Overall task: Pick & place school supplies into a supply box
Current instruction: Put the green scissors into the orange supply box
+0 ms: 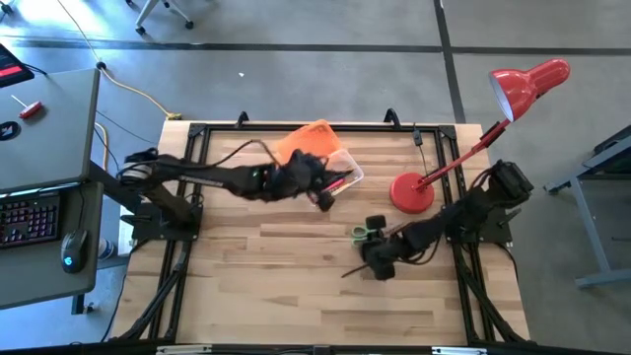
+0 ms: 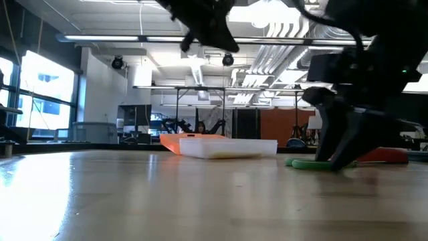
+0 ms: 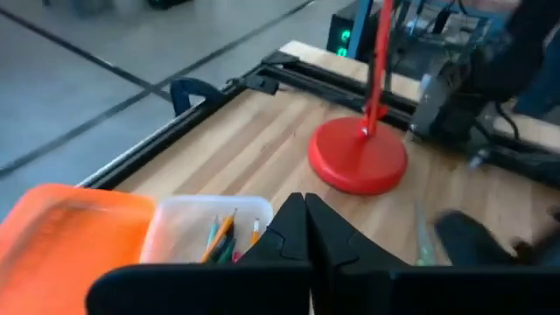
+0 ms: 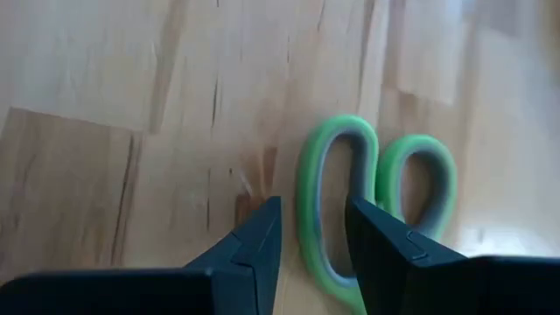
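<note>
Wooden butcher-block table (image 1: pixel 266 286), green-handled scissors (image 1: pixel 361 233), grey concrete floor (image 1: pixel 325 25)

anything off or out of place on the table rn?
Nothing spilled or damaged. The supply box lies open, its orange lid flipped back, pens inside; it sits askew to the table edges. The scissors lie flat on the wood beside the right tool. The left tool is over the box. The red lamp stands upright.
</note>
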Available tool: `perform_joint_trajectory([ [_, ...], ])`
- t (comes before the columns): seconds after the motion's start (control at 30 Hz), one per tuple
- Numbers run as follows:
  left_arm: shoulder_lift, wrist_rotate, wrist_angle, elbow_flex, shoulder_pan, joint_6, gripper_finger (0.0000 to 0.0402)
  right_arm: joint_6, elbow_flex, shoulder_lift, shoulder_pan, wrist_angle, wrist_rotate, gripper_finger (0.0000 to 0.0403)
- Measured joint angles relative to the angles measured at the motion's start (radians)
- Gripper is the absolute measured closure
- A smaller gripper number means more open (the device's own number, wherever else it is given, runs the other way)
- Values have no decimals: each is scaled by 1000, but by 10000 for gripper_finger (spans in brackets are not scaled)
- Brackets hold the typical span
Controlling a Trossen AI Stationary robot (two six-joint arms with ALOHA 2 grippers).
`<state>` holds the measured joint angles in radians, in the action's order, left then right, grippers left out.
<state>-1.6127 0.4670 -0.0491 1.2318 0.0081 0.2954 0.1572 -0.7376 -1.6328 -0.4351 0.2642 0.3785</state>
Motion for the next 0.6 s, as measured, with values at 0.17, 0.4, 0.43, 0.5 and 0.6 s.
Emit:
perform_joint_trajectory([
  [0.17, 36, 229, -105, -1, -167, 30, 364, -15, -1, -6, 35, -7, -45, 295],
  [0.4, 38, 598, -124, 0, -400, 78, 375, -141, -2, -39, 65, -47, -70, 318],
  [0.43, 40, 651, -124, 0, -424, 76, 378, -158, -2, -43, 68, -54, -71, 330],
  [0.5, 53, 741, -124, -1, -470, 80, 381, -186, -2, -53, 77, -68, -94, 358],
  [0.6, 70, 834, -77, 1, -520, 75, 376, -211, -3, -54, 101, -75, -144, 393],
])
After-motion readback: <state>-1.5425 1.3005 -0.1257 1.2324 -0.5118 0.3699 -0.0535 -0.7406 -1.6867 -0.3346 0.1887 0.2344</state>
